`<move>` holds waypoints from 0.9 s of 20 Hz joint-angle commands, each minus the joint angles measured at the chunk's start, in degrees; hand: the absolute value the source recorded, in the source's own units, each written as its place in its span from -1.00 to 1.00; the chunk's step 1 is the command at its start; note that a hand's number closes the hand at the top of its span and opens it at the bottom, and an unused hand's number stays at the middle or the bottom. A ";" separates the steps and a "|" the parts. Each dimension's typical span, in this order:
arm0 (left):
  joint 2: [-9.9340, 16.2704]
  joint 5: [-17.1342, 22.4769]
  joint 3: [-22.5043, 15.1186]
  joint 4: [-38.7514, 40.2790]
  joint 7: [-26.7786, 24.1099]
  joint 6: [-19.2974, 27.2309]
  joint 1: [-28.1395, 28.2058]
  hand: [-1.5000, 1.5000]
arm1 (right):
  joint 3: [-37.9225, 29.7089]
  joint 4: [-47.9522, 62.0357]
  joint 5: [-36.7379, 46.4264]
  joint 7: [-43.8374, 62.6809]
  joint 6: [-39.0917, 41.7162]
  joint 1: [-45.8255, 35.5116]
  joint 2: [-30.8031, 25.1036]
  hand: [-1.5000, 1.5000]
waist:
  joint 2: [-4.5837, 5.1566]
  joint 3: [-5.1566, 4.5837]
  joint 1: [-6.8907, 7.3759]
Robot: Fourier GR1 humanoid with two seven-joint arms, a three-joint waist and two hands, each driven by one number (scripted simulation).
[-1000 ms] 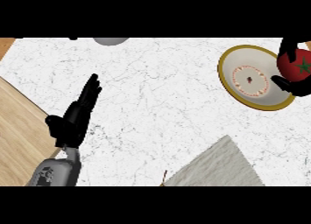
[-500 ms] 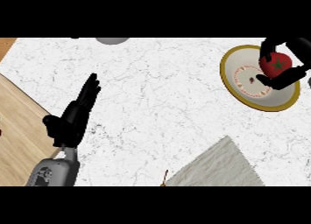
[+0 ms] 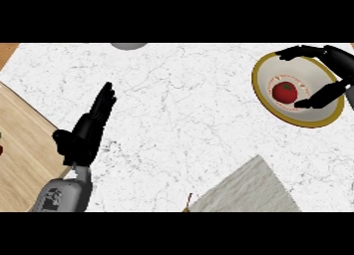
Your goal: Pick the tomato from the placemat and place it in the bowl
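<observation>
The left hand (image 3: 82, 135) is black all over, built of slim, segmented fingers on a blocky, angular palm, with a short, thick thumb at its near left side. It joins a grey forearm (image 3: 62, 195), rounded and smooth like a moulded shell, which carries darker grey markings on its upper face. The right hand (image 3: 334, 64) at the far right is the same matte black, its fingers jointed in short, glossy-edged sections.

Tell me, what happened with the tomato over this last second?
The right hand carried the tomato leftward over the bowl and let it go; it now lies in the bowl, with the fingers spread apart around it. The left hand stayed open at the left, and the placemat did not move.
</observation>
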 commanded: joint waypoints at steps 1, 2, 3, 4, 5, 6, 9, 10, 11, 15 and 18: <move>-0.23 0.65 -0.10 -0.29 -0.73 -0.57 1.47 0.00 | -3.44 4.18 -3.63 -7.21 6.07 -1.62 0.42 -1.00 | -0.13 -0.01 -0.23; -0.77 -0.68 -0.64 0.86 -1.90 0.45 1.11 0.00 | -5.47 4.74 -5.68 -5.28 7.48 -4.52 -0.16 -1.00 | 0.00 -0.01 -0.09; -0.35 -0.20 -0.25 -0.24 -1.30 0.22 2.18 0.00 | -6.41 4.50 -6.91 -6.16 7.76 -3.24 -0.35 -1.00 | -0.38 -0.03 -0.75; 0.02 0.24 0.25 -1.35 0.66 0.17 1.07 0.00 | -7.61 5.27 -8.13 -5.21 9.38 -5.43 -1.43 -1.00 | -0.27 0.00 -0.29; -1.67 0.02 -0.55 0.10 0.59 0.89 -0.51 0.00 | -7.61 6.40 -7.91 -6.70 9.09 -4.86 -2.11 -1.00 | 0.02 0.02 -0.40; -1.65 -1.00 -2.04 -3.81 2.75 1.31 0.82 0.00 | -9.03 6.62 -9.48 -6.15 8.70 -4.47 -1.87 -1.00 | -0.33 0.04 -0.35; 0.21 0.22 -0.59 -3.48 1.34 -0.50 1.73 0.00 | -10.46 9.71 -11.37 -2.34 14.75 -6.21 -5.05 -1.00 | -0.12 0.02 0.07; 1.98 1.54 2.32 0.30 0.19 -1.66 -1.27 0.00 | -10.89 9.89 -11.95 -1.15 14.67 -6.95 -4.33 -1.00 | 0.00 -0.04 -0.58; -0.06 0.29 0.23 -0.12 -0.52 -0.32 1.14 0.00 | -11.04 10.54 -12.37 0.51 18.52 -8.13 -6.72 -1.00 | -0.04 -0.03 -0.41; -0.89 -0.71 -1.18 -1.74 -0.47 0.36 1.79 0.00 | -11.99 12.20 -14.26 1.47 23.74 -6.15 -8.91 -1.00 | 0.18 0.08 -0.04; -1.99 -0.61 -0.82 0.50 1.25 1.29 -1.37 0.00 | -12.51 11.72 -15.51 2.29 26.97 -6.33 -10.11 -1.00 | 0.53 0.14 -0.45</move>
